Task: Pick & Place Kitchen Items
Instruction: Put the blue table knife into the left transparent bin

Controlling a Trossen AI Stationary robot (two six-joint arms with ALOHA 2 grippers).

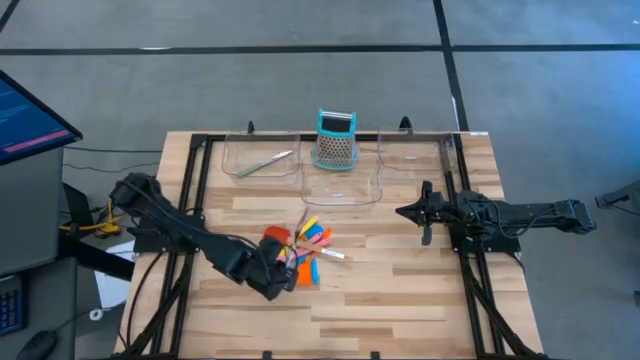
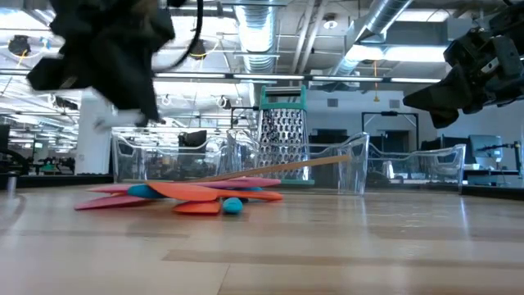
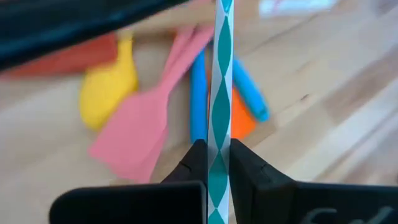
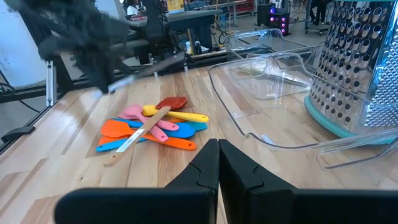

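My left fingers [image 3: 217, 165] clamp a teal-and-white patterned utensil above the utensil pile [image 1: 305, 248]. I lift vertically, avoiding the pile. My right fingers [image 4: 217, 163] are closed, empty.

Desk [image 1: 400, 290]: pale wood planks, black metal frame along its side and far edges, standing on grey carpet tile floor [image 1: 300, 90] crossed by dark seams. Monitor [image 1: 30, 120] with a lit blue screen off the desk's left edge, above yellow cable [image 1: 95, 228] and a white sheet [image 1: 112, 290] on the floor. Ceiling [image 2: 327, 41], low view: open, silver ducts [image 2: 260, 33], pipes, bright strip lights; workstations far behind.
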